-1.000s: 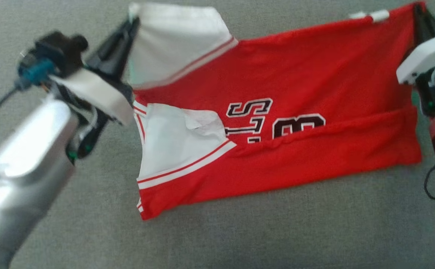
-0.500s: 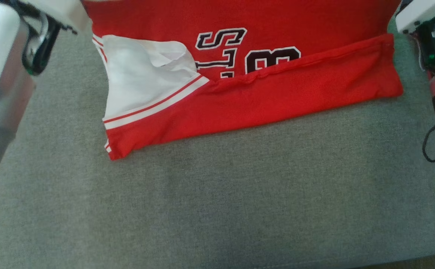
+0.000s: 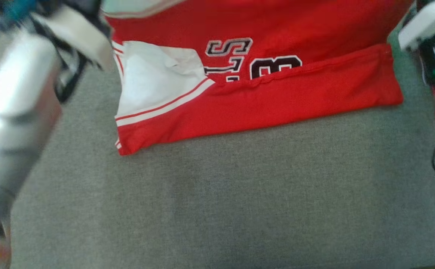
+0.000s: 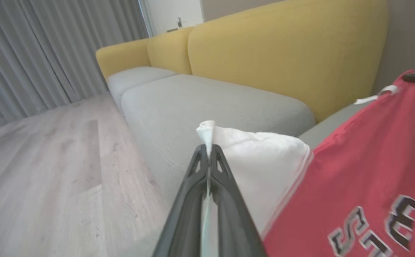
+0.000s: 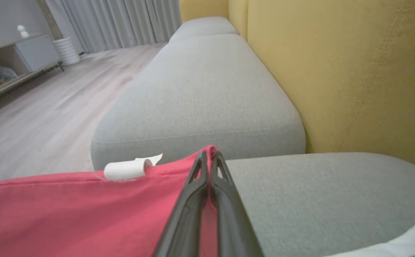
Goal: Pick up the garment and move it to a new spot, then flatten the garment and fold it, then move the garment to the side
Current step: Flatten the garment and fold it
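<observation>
1. The left claw (image 4: 208, 151) is clenched on the white sleeve corner of the garment (image 3: 296, 97), the cloth pinched thin between its fingers. The right claw (image 5: 209, 157) is clenched on the red corner at the other end, just beside a white label (image 5: 125, 169).
2. In the head view the sofa cushion (image 3: 239, 194) lies bare from 6 o'clock up to the middle. The garment's near edge rests on it, with a red band folded over the lower part of the black lettering. The far edge runs out of the view at 12 o'clock. Beyond it, in the left wrist view, the yellow backrest (image 4: 282, 53) stands at 12 o'clock.
3. The garment looks light, limp and smooth. It will likely sag between the two holds and could slip from a thin pinch. The seamed corners and sleeve trim, where the cloth is doubled, seem the best places to hold, with the claws kept well apart.
4. Against half a second ago the whole head view has shifted, so the camera has moved. Pale sleeve trim now shows at 11 o'clock. The fold over the lettering looks unchanged. A second ago both held corners were in the head view.
</observation>
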### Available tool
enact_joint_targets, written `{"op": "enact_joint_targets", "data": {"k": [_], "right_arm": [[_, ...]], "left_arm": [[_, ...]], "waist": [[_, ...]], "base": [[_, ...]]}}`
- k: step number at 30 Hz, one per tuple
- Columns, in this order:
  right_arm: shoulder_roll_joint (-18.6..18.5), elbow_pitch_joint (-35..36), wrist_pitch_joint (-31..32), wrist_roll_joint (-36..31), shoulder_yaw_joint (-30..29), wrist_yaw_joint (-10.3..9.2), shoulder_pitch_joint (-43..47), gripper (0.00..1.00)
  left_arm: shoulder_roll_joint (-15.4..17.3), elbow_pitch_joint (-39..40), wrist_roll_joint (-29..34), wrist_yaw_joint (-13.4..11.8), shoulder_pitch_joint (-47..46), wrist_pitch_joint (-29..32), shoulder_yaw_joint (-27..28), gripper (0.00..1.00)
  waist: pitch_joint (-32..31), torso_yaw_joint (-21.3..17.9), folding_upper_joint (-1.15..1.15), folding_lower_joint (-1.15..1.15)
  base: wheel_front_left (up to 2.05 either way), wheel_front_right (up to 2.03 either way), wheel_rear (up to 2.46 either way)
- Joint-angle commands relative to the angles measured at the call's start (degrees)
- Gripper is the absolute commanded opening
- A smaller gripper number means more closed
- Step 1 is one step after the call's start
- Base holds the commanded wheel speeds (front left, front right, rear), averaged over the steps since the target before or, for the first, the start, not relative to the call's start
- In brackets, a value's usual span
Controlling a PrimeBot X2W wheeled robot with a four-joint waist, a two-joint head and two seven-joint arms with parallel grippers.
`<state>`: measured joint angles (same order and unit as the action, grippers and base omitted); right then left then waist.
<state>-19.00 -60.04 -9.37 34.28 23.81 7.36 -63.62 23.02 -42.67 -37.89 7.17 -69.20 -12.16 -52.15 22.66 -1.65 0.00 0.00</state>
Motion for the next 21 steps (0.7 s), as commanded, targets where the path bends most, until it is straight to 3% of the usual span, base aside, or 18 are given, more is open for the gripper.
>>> {"op": "enact_joint_targets", "data": {"k": [1,5,11,17,21], "right_arm": [[-1.5,1.3,1.1,1.4,1.8,0.13,2.5,0.00],[-4.6,2.7,3.8,3.5,6.0,0.13,6.3,0.00],[-9.2,6.1,8.6,7.8,12.0,0.13,11.7,0.00],[-13.0,8.1,13.1,9.4,18.4,0.13,14.8,0.00],[-14.3,8.8,15.7,11.2,21.5,0.13,15.8,0.00]], "left_arm": [[3.0,3.3,-1.9,0.3,1.1,0.5,0.1,0.00],[6.6,10.1,-3.3,0.3,6.0,2.9,-5.1,0.00],[11.1,19.9,-8.4,0.3,13.3,8.3,-8.5,0.00],[13.7,27.5,-11.0,-0.6,18.4,13.2,-10.8,0.00],[14.9,29.4,-9.0,-2.0,19.6,14.9,-12.7,0.00]], "waist": [[-1.9,1.0,0.00,0.00],[-4.4,1.9,0.00,0.00],[-7.1,2.6,0.00,0.00],[-8.4,2.8,0.00,0.00],[-8.4,2.8,0.00,0.00]], "base": [[0.00,0.00,0.00],[0.00,0.00,0.00],[0.00,0.00,0.00],[0.00,0.00,0.00],[0.00,0.00,0.00]]}}
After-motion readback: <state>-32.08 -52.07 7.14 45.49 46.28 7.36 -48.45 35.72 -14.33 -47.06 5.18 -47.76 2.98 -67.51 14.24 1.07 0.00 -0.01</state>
